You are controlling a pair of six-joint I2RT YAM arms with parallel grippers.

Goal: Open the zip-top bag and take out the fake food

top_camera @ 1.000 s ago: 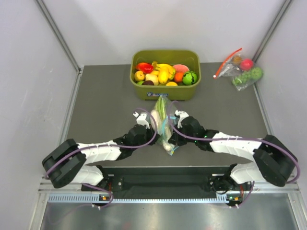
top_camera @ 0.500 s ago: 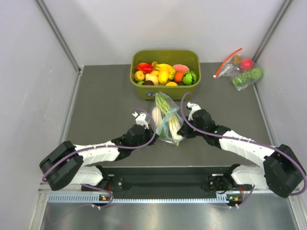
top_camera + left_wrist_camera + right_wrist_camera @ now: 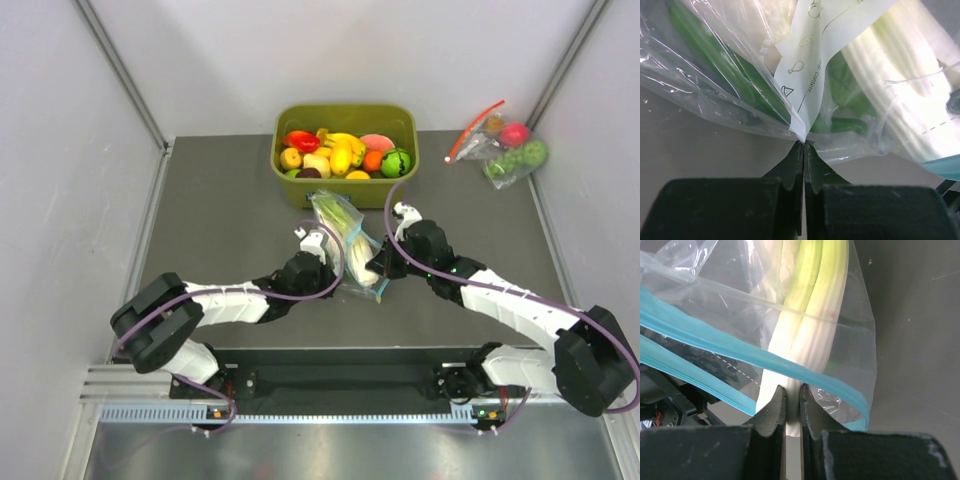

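The zip-top bag (image 3: 347, 238) lies tilted on the dark table between my two grippers, its blue-green zip strip (image 3: 715, 342) parted at the near end. My left gripper (image 3: 328, 268) is shut on the bag's thin plastic edge, right at the corner of the white label (image 3: 825, 45). Inside the bag are the long leek (image 3: 900, 85) and a dark green piece (image 3: 840, 125). My right gripper (image 3: 793, 392) is shut on the leek's white stalk (image 3: 810, 315), which pokes out through the bag's open mouth. The stubby radish cannot be made out.
An olive bin (image 3: 345, 192) full of toy fruits stands just behind the bag. A second clear bag with a red zip strip (image 3: 505, 150) lies at the back right corner. White walls close in the table on both sides.
The bag has gone from upright between the grippers to tilted, mouth toward the near right. My left gripper barely moved, still holding the bag's edge. My right gripper rose and moved back with the leek's stalk.
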